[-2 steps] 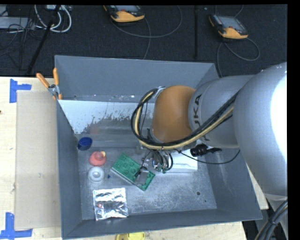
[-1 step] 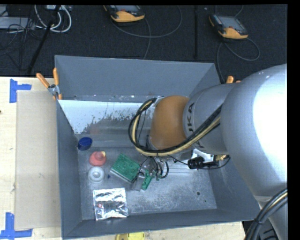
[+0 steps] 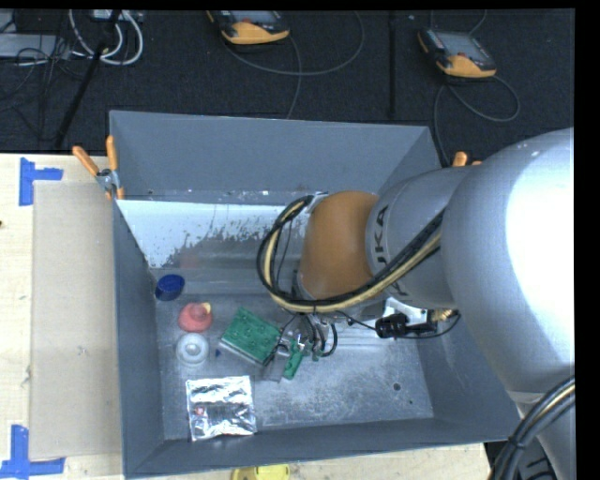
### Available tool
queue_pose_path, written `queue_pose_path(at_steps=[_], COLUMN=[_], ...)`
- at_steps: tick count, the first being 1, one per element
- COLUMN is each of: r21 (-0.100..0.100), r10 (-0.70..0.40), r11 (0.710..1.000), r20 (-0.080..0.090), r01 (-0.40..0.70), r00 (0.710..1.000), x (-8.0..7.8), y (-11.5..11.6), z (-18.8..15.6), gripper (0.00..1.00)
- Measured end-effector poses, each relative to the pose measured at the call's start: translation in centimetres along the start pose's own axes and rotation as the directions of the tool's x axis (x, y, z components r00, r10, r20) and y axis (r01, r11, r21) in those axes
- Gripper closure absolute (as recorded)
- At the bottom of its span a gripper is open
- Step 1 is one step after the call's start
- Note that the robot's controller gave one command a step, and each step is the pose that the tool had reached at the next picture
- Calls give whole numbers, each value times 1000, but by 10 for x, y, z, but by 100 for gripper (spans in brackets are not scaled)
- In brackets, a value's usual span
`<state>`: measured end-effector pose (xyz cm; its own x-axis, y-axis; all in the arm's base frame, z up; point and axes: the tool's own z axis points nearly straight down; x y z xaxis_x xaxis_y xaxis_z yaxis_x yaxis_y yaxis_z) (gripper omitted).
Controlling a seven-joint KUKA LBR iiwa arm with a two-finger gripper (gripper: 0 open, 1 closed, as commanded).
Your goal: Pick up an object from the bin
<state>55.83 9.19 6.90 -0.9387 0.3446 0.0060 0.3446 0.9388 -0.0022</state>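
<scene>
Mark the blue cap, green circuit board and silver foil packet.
blue cap [image 3: 169, 287], camera view, top centre.
green circuit board [image 3: 247, 335], camera view, middle of its face.
silver foil packet [image 3: 221, 407], camera view, centre.

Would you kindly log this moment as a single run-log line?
gripper: low, right of green circuit board | grasp: unclear | nearby: silver foil packet, pink cap

Dark floor [image 3: 356, 84] runs along the top, crossed by loose cables [image 3: 122, 28], with 2 orange-edged devices [image 3: 251, 28] lying on it.
</scene>
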Motion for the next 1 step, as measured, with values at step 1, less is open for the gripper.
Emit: queue_pose_path(at_steps=[1], r21=[-2], r10=[0], r11=[1000], r20=[3], r01=[0], r00=[1000], x=[-1], y=[1], z=[-2], gripper=[100])
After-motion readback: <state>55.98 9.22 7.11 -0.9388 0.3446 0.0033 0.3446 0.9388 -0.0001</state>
